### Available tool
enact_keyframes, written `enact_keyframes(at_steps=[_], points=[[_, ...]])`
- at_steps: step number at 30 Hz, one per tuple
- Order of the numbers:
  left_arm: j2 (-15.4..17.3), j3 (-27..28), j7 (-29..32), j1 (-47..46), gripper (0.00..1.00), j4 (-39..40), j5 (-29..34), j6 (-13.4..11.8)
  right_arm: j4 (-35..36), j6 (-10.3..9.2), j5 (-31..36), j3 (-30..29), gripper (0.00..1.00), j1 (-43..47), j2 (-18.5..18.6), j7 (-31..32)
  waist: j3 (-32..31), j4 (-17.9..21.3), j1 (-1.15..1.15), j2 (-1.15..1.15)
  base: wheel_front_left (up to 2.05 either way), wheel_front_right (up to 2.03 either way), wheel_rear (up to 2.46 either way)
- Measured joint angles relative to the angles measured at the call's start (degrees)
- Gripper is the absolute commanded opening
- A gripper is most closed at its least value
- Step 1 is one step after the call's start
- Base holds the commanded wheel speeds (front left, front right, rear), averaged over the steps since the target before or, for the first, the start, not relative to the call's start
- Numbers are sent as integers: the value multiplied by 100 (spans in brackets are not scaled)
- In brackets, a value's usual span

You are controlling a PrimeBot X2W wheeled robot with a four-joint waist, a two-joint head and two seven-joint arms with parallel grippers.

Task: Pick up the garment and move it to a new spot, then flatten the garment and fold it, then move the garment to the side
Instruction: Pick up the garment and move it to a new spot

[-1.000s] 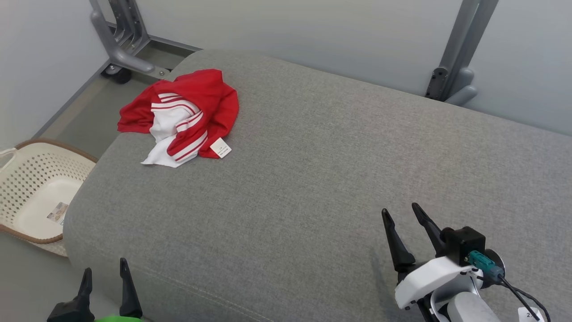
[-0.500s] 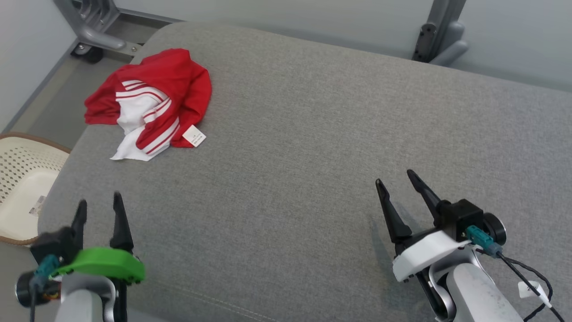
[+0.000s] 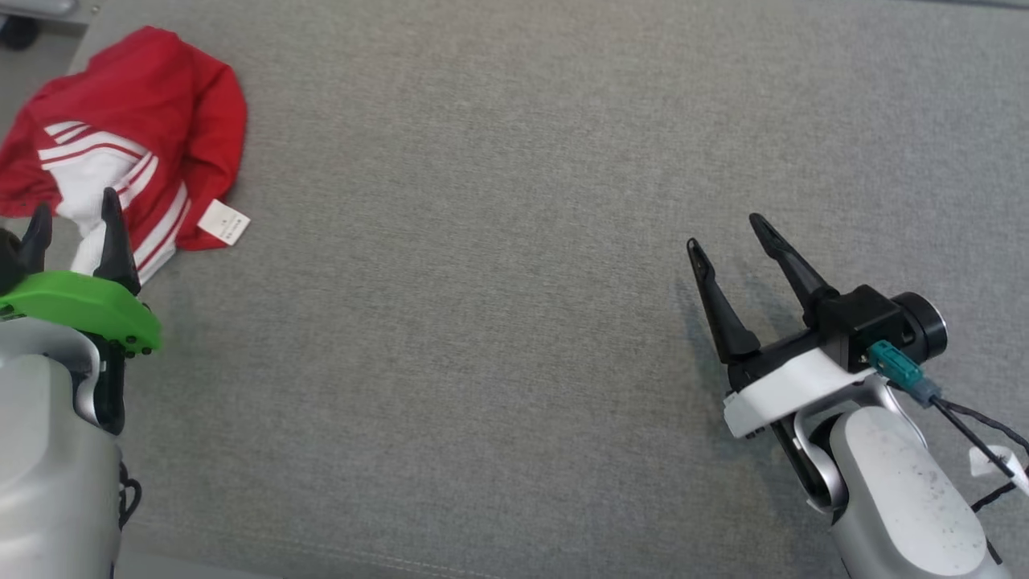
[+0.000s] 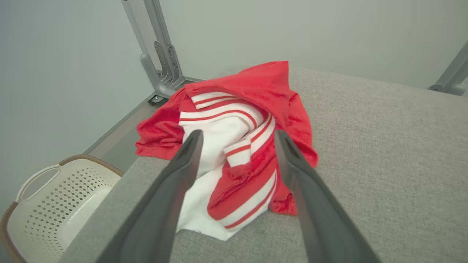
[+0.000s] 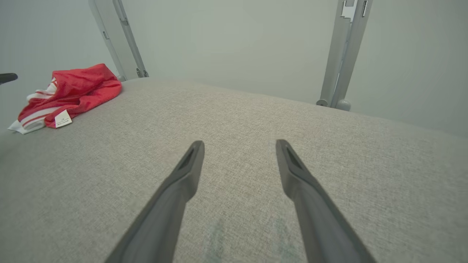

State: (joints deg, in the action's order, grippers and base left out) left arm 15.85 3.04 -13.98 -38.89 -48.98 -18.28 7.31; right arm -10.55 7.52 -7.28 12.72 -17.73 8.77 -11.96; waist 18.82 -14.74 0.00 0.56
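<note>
Two grippers, both spread, nothing held. The left gripper (image 3: pixel 72 211) sits at 9 o'clock in the head view with its fingers apart. It has come forward over the last second and now stands at the garment's (image 3: pixel 161 88) near edge, where before it was well short. In the left wrist view its fingers frame the white striped folds; I can't tell if they touch. The garment is a crumpled red and white heap at 10 o'clock on the grey cushion (image 3: pixel 482 241), with a white tag (image 3: pixel 223 221) at its 5 o'clock. It has not moved on the cushion; the head camera has tipped down. The right gripper (image 3: pixel 723 233) at 4 o'clock has its fingers apart over bare cushion, well apart from the garment. This looks like the left arm lining up the first pick, so the task has barely started.
</note>
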Motion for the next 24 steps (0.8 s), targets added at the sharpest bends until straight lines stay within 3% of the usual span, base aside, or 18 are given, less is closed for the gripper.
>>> enact_keyframes(at_steps=[7,12,13,14,24], points=[[413,-458,437,-587,100,-847,-318,9,361,0,69,-121,100,-53,124,89,541,403,0,0,0,0,0],[500,-442,662,-881,100,-1499,-422,4,552,0,77,-162,100,-70,170,137,831,666,1,0,0,0,0],[501,-441,676,-930,72,-1590,-432,-1,568,0,85,-175,100,-70,167,141,871,716,0,0,0,0,0],[527,-450,598,-1023,0,-1697,-432,-14,580,0,86,-203,100,-70,146,155,936,805,0,0,0,0,0],[490,-833,44,-1143,0,-1713,-287,-16,141,0,-8,-285,100,-4,-111,-78,716,931,0,0,0,0,0]])
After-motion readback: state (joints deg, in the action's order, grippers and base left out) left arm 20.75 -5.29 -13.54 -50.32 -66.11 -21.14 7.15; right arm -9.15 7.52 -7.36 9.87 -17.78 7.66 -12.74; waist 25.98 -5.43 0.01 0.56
